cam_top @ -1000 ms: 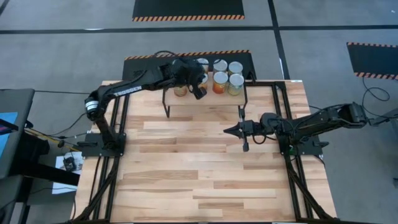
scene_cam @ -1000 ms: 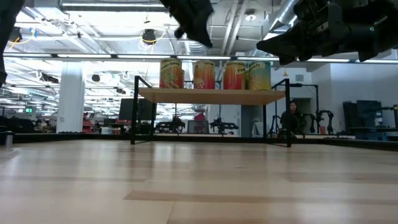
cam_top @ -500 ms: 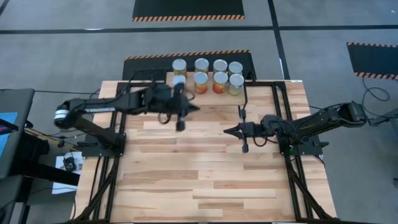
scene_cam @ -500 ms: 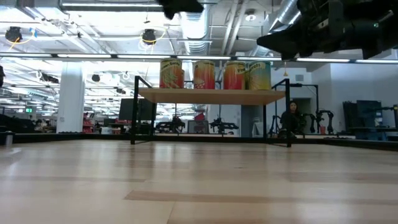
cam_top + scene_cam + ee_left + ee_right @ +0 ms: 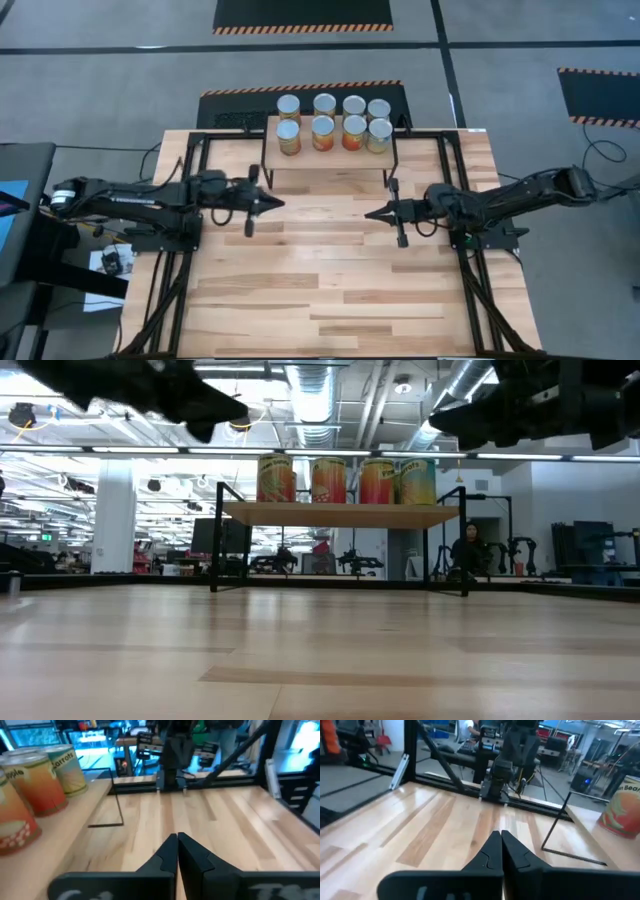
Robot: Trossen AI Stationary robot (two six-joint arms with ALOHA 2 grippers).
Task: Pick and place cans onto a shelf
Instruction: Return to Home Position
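Just in front of the shelf [image 5: 330,158], the left gripper [image 5: 270,203] and right gripper [image 5: 372,213] hang pressed together, empty, eight cans [image 5: 333,120] standing on it.

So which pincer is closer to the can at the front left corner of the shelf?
Left. The left pincer is just in front of that can, near the shelf's left end. The right pincer is in front of the shelf's right end, farther away.

High view straight down over table [image 5: 330,280]; low view level across it; both share shelf [image 5: 330,161].
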